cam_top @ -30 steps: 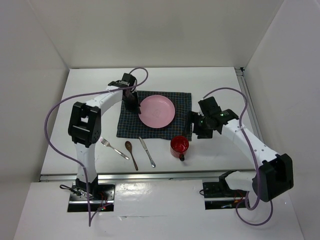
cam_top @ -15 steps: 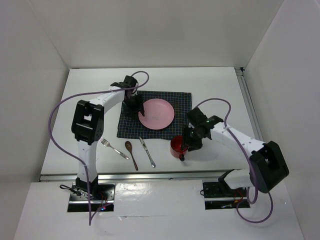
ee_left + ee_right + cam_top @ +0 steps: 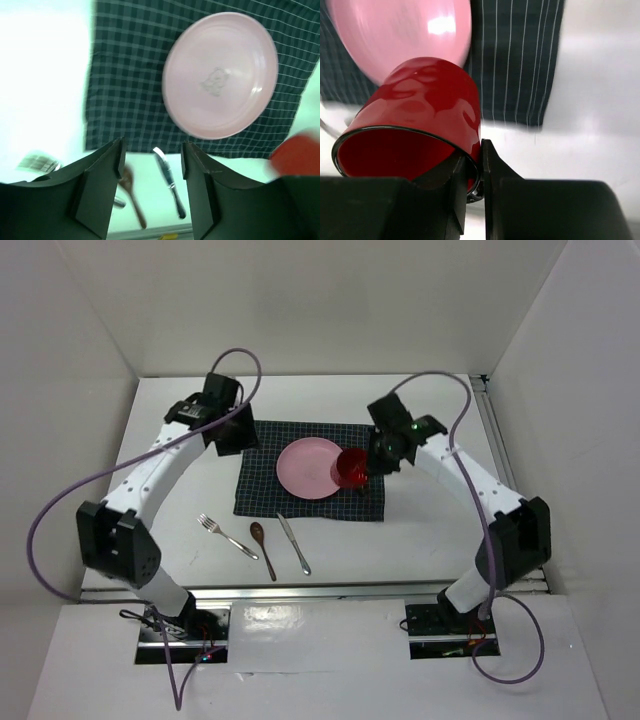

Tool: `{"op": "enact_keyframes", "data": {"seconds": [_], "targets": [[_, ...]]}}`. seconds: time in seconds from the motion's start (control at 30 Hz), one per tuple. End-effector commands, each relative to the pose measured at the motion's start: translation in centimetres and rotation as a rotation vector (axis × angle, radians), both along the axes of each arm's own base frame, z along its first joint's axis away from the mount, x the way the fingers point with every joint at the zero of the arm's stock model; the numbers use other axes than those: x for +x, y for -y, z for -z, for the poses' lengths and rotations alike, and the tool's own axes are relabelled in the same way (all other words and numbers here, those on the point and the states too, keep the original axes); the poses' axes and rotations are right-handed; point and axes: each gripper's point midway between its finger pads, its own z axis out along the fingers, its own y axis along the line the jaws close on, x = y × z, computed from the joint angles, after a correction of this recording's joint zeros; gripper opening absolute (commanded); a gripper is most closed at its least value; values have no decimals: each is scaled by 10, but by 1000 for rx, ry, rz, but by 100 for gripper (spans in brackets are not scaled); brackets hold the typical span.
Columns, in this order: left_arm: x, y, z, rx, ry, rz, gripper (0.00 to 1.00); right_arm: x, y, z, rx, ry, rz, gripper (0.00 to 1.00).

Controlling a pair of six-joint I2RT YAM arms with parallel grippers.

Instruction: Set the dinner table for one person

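The right pincer (image 3: 475,155) pinches the red cup (image 3: 352,466) by its rim, mid-frame beside the pink plate (image 3: 308,467); the left pincer (image 3: 151,150) hangs spread at the upper-left corner of the checked mat (image 3: 258,496).

pink plate (image 3: 308,468) on checked mat (image 3: 257,496) | red mug (image 3: 351,467) | fork (image 3: 224,535) | spoon (image 3: 264,549) | knife (image 3: 294,544)
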Motion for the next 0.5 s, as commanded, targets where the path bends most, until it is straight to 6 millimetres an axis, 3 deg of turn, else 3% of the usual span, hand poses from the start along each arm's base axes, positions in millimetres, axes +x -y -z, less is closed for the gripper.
{"op": "enact_keyframes", "data": {"seconds": [0.0, 0.03, 0.1, 0.13, 0.17, 0.23, 0.27, 0.3, 0.37, 0.43, 0.47], "targets": [[-38, -34, 15, 51, -62, -133, 64, 68, 24, -23, -69, 103, 62, 0], [-45, -38, 19, 57, -70, -151, 64, 90, 31, -39, -59, 144, 92, 0], [-59, -45, 30, 56, -109, -183, 64, 114, 35, -39, -50, 149, 108, 0], [-67, -47, 36, 43, -137, -206, 64, 126, 37, -23, -72, 111, 109, 0], [-81, -49, 47, 40, -171, -208, 64, 145, 37, -37, -60, 156, 118, 0], [-98, -53, 58, 33, -214, -232, 64, 160, 42, -33, -52, 138, 134, 0], [-105, -52, 62, 16, -233, -250, 64, 167, 40, -17, -70, 107, 121, 0], [-120, -53, 71, 7, -260, -258, 64, 180, 40, -25, -53, 132, 127, 0], [-131, -54, 78, -8, -280, -299, 64, 188, 38, -5, -69, 88, 125, 0], [-147, -57, 87, -17, -301, -333, 64, 197, 42, -1, -81, 88, 140, 0], [-154, -59, 94, -28, -318, -354, 62, 196, 43, 10, -96, 60, 129, 0]]}}
